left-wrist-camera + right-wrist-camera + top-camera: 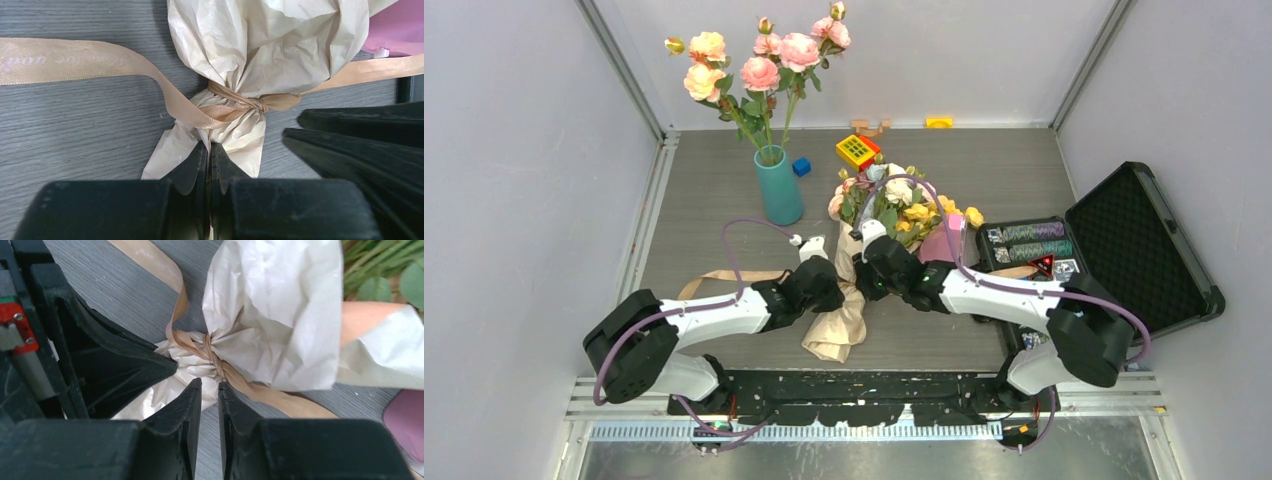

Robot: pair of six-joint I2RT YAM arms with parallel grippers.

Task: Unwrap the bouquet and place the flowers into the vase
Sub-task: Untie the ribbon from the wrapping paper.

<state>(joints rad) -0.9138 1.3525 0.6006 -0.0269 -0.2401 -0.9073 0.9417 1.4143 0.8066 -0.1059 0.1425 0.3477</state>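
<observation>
While bouquet [839, 325] lies on grey table [714, 190] between pale walls [524, 150] | left fingers [192, 167] clenched — seemingly on its paper | right fingers [182, 410] parted

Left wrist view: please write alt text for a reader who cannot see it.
The left gripper, closed, touches the crumpled paper tail of the bouquet, just below the knot of the tan ribbon. The ribbon's ends trail left and right over the grey table, and the right gripper reaches in from the right.

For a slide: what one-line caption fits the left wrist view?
Left gripper pinches the bouquet by its paper tail below the ribbon knot; right gripper sits beside it, slightly open.
</observation>
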